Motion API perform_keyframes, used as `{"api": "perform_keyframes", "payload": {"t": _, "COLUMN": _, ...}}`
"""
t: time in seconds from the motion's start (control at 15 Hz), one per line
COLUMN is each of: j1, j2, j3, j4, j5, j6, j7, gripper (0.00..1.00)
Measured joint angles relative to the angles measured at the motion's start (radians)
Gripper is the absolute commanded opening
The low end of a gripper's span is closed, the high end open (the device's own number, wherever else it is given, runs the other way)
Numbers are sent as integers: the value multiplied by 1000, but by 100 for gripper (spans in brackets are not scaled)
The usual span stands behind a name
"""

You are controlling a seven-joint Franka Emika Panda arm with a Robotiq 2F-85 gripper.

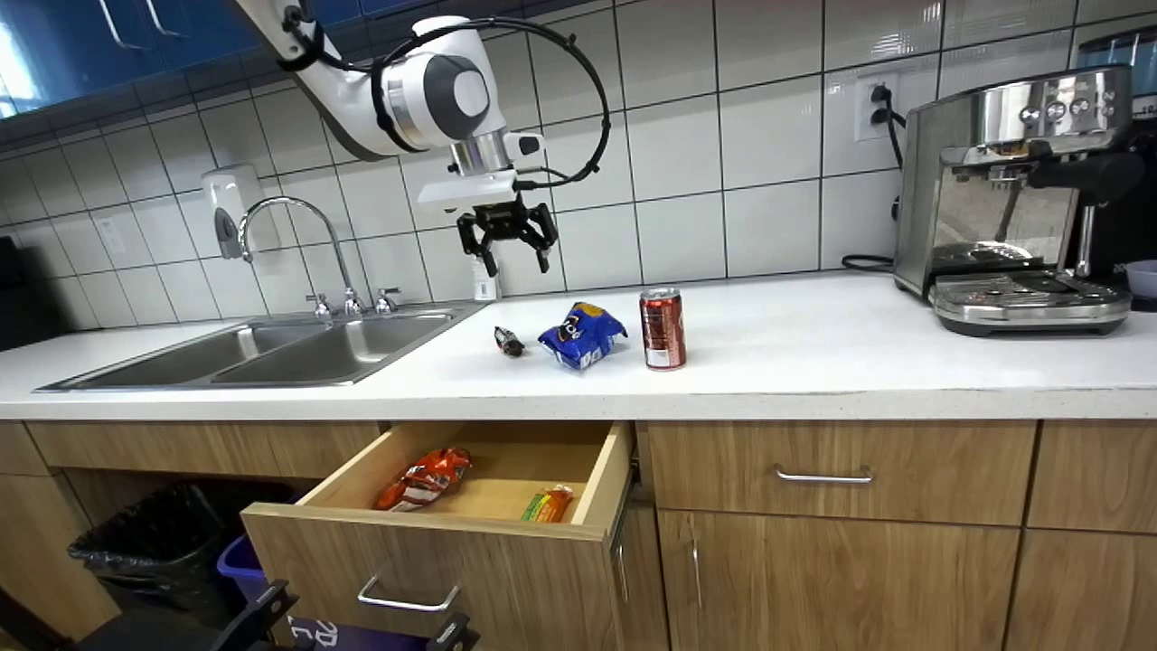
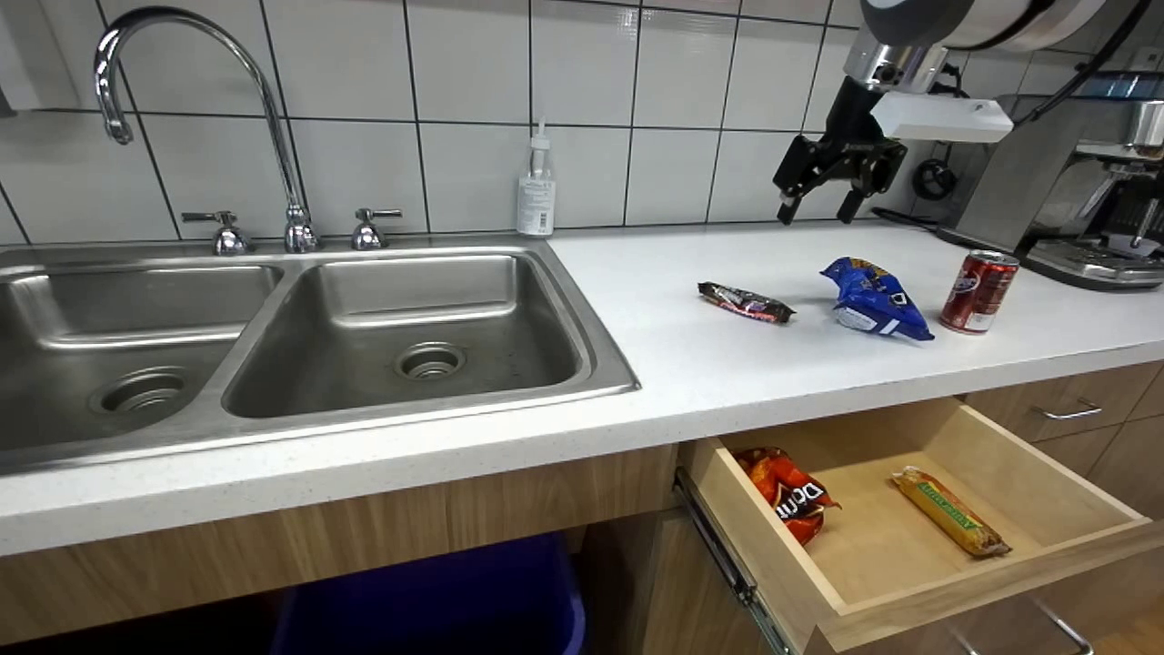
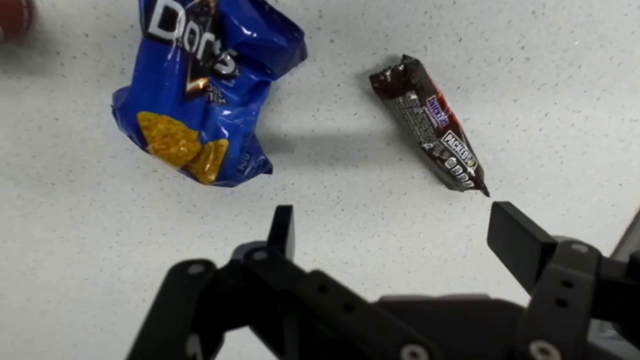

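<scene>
Lowering the gripper (image 1: 517,262) straight down risks missing the Snickers bar (image 3: 434,129); the likely cause is insufficient offset correction, since the bar lies ahead of the fingertips in the wrist view. The bar also slants across the line along which the fingers close; a pinch without wrist rotation may swivel it or squeeze it out; its low profile leaves little margin, so overtravel may drive the tips into the countertop (image 1: 813,334). Low sideways travel may shove the light Doritos bag (image 3: 200,100) against the upright can (image 1: 663,330); the can may topple as a result.

Hand state: released; both fingers are spread wide, with nothing between them and no contact with any item; the gripper hangs well above the countertop, fingers pointing down.

Position: the bar rests on the countertop, below the gripper and offset from it; in the wrist view it falls within the finger span, its narrow end directed at the finger on that view's right; the bag lies apart from the bar, mostly past the opposite finger; the can stands just beside the bag, not touching it.
</scene>
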State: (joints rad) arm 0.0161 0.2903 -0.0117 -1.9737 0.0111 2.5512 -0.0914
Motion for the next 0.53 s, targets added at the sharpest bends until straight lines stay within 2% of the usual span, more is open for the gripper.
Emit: {"api": "perform_keyframes", "payload": {"t": 0.53, "j1": -23, "j2": 159, "j3": -28, "j4": 173, "j5": 0, "j6": -36, "j7": 43, "gripper": 100}}
